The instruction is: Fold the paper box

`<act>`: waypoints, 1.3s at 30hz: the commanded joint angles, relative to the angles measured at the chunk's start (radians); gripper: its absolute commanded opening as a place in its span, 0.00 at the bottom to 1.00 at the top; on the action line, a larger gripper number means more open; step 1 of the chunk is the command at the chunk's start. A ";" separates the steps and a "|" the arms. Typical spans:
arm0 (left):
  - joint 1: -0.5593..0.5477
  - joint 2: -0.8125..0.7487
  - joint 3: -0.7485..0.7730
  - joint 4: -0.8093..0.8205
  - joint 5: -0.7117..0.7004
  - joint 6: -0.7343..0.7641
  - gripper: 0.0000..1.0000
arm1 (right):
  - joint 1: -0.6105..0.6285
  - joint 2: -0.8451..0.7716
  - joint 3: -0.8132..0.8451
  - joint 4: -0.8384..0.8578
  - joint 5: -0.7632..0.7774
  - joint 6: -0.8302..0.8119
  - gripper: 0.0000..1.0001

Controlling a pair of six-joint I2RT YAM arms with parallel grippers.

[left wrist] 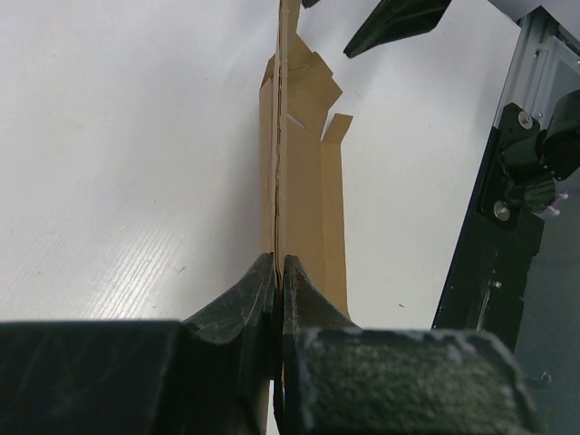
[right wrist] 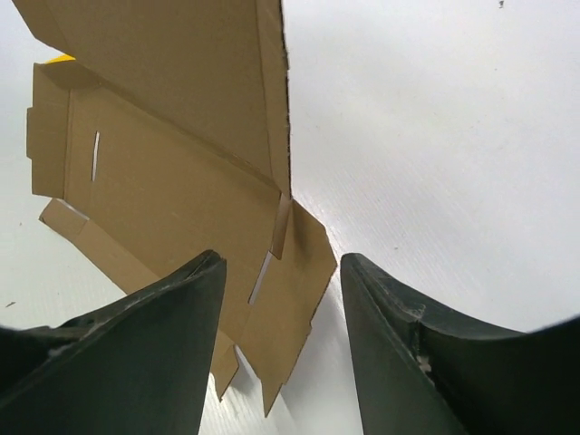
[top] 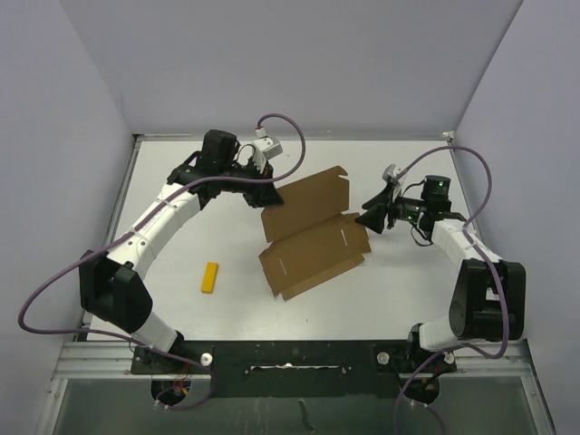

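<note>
— When the scene is read outward from the base rail [top: 290, 358], what is met first?

— Just beyond the rail, left of its middle, a small yellow bar [top: 210, 277] is seen lying flat on the white table [top: 408, 290].

— And where is the paper box [top: 313, 240] found?

— It is found farther from the rail than the bar, roughly opposite the rail's middle. It is opened out. One panel hangs in the air above the table, and the panel farther from the rail is lifted at an angle along the crease.

— By what is that panel held up?

— It is clamped by the left gripper [top: 267, 192] at its far-left edge. In the left wrist view the cardboard is seen edge-on, pinched between the two fingers [left wrist: 245, 299], which are pressed together on it.

— And the other arm?

— The right gripper [top: 367, 217] is placed at the box's right side, about as far from the rail as the crease. Its jaws are spread apart and nothing is gripped. In the right wrist view the box's corner flaps are seen ahead through the gap. Whether a fingertip touches the cardboard cannot be told.
</note>
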 commanded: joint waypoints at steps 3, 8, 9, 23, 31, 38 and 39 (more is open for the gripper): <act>-0.005 -0.068 0.062 0.013 0.019 0.046 0.00 | -0.085 -0.041 0.118 -0.213 -0.068 -0.039 0.56; -0.006 -0.078 0.059 0.015 0.030 0.053 0.00 | -0.094 0.057 0.189 -0.341 -0.046 -0.083 0.61; -0.007 -0.080 0.058 0.016 0.030 0.053 0.00 | -0.091 0.084 0.220 -0.401 -0.036 -0.115 0.62; -0.017 -0.108 0.026 0.042 0.041 0.054 0.00 | 0.008 0.192 0.323 -0.510 0.153 -0.180 0.60; -0.017 -0.107 0.030 0.044 0.038 0.050 0.00 | 0.035 0.162 0.307 -0.482 0.164 -0.214 0.31; -0.017 -0.121 0.055 0.027 0.021 0.054 0.00 | 0.048 0.089 0.249 -0.379 0.133 -0.188 0.00; -0.017 -0.123 0.061 0.023 0.020 0.056 0.00 | 0.049 0.073 0.232 -0.345 0.135 -0.163 0.00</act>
